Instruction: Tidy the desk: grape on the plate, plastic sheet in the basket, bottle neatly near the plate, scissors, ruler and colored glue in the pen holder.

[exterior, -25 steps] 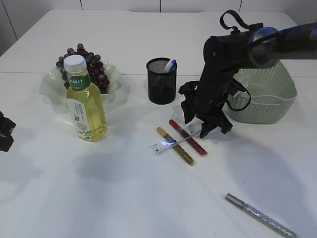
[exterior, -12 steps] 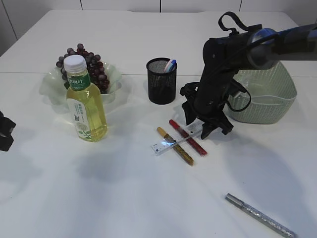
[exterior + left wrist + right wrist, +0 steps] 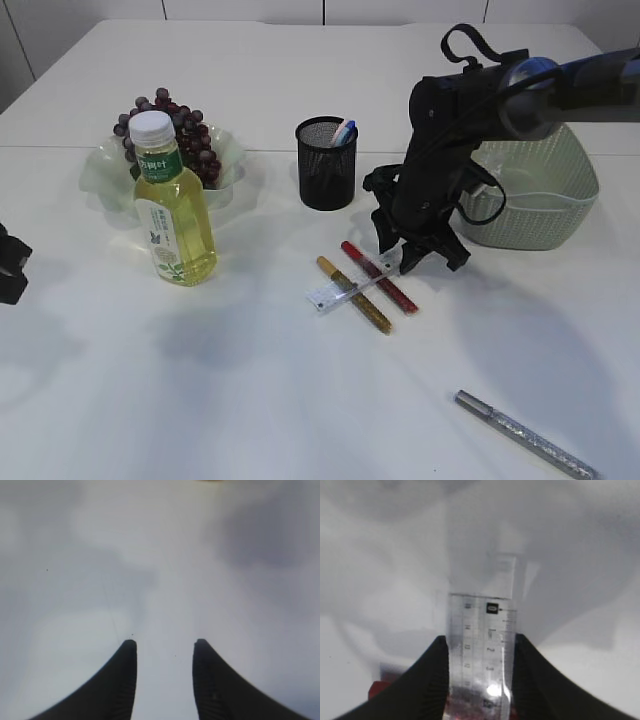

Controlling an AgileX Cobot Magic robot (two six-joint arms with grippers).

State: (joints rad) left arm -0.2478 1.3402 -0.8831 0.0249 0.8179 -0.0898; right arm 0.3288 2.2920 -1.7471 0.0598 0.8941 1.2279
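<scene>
The ruler (image 3: 352, 283) is a clear plastic strip with printed graduations. It lies on the white bench (image 3: 300, 400) in front of the pen holder (image 3: 326, 163), crossing over two glue pens. In the right wrist view the ruler (image 3: 481, 652) sits between the two fingers (image 3: 422, 680), its edges touching both; the right gripper (image 3: 407, 258) is closed on the ruler's end.

The left gripper (image 3: 164, 647) hovers over bare bench with its fingers parted and nothing between them.

Item count:
- Glue pens: three. One red (image 3: 380, 277) and one gold (image 3: 355, 295) under the ruler; one silver (image 3: 527, 436) well apart at the near right.
- Bottle (image 3: 172, 205): one, upright, yellow liquid, white cap, just in front of the plate (image 3: 100, 175).
- Grape bunch (image 3: 185, 135): one, on the plate.
- Basket (image 3: 545, 190): one, pale green, behind the right arm.
- Pen holder: one, black mesh, with items standing in it.
</scene>
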